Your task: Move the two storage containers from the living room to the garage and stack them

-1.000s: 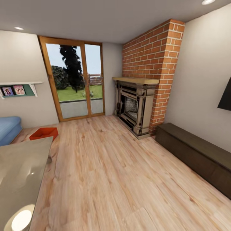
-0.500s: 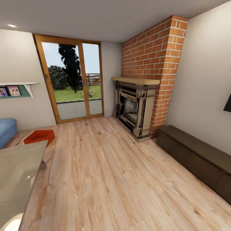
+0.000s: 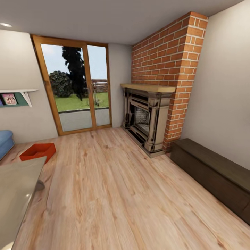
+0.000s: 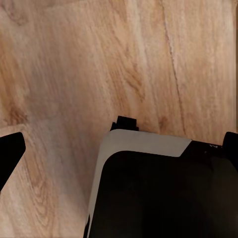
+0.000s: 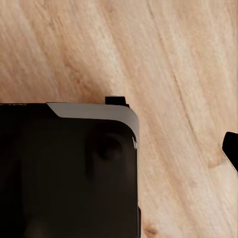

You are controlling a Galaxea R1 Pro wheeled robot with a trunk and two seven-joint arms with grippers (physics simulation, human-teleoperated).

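One red-orange storage container (image 3: 37,152) lies on the light wood floor of the living room at the far left, near the blue sofa's corner (image 3: 5,140) and behind a glass table (image 3: 15,194). It is far from both arms. In the left wrist view my left gripper (image 4: 119,148) is open, one dark fingertip (image 4: 10,151) showing at each side over bare planks and the robot's black base (image 4: 158,193). In the right wrist view my right gripper (image 5: 119,148) hangs over the base (image 5: 64,168) with one finger (image 5: 231,149) spread to the frame's edge.
A brick fireplace (image 3: 147,118) stands ahead on the right, with a long dark bench (image 3: 211,172) along the right wall. A wood-framed glass door (image 3: 74,88) closes the far wall. Open plank floor (image 3: 114,187) lies between them.
The head view has crept straight forward, so the container, table and door sit further left in the picture. Nothing in the room has moved.
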